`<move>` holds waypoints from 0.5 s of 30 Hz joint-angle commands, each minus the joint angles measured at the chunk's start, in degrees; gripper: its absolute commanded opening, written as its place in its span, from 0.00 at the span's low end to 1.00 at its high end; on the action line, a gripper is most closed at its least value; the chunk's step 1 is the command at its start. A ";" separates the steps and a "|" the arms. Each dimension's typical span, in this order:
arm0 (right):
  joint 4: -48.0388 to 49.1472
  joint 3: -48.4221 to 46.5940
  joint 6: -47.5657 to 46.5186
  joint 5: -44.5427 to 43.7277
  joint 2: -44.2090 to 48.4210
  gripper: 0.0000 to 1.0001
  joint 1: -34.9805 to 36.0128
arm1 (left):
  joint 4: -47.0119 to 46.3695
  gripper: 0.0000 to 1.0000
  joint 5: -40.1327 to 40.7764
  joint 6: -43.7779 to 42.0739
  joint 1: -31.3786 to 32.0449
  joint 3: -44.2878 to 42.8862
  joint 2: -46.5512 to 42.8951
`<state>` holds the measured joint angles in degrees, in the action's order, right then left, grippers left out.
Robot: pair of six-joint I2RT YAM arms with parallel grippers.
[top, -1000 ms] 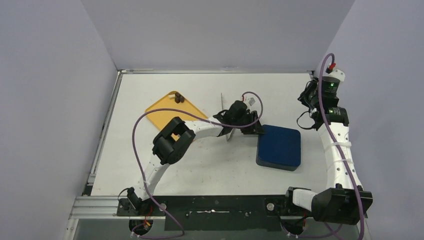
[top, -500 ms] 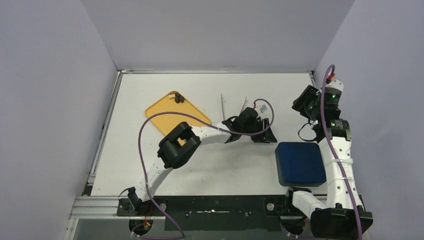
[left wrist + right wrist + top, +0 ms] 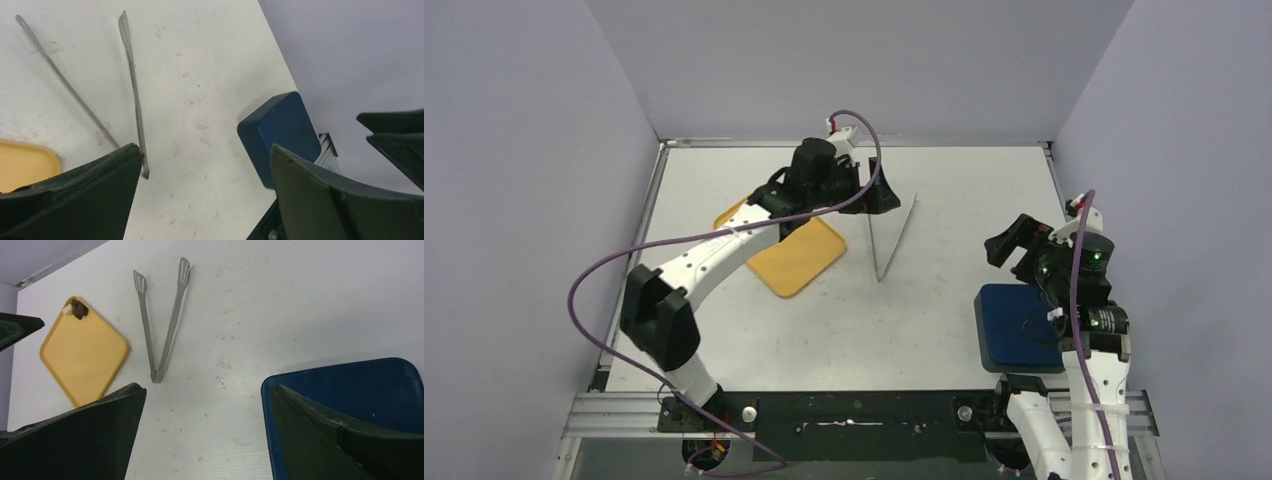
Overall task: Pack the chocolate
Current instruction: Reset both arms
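My left pincer (image 3: 205, 150) and right pincer (image 3: 202, 390) hang apart, empty. The chocolate (image 3: 75, 309) sits in a corner of the tray (image 3: 85, 352). The tongs (image 3: 161, 325) lie beside the tray, I judge for lifting the tiny pieces to the box (image 3: 350, 385).

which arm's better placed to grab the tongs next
Probably left. The left gripper, open, hovers right by the far tips of the tongs, beside the yellow tray. The right gripper, also open, hangs over by the blue box, farther from them.
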<state>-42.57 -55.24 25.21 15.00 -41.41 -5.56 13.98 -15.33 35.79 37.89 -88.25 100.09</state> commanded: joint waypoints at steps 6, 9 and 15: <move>-0.05 4.81 2.59 11.79 9.12 1.00 0.29 | 7.54 0.97 7.97 -9.20 1.27 18.20 -23.16; -0.44 5.11 2.78 11.72 10.67 1.00 0.28 | 2.43 0.97 9.68 -6.98 1.54 26.14 -31.27; -1.87 5.89 3.84 11.92 12.16 1.00 0.20 | -8.74 0.97 12.72 -1.53 1.60 39.86 -40.98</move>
<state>-44.69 -49.87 27.86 26.28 -30.13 -5.56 14.74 -5.80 31.03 39.33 -51.44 62.87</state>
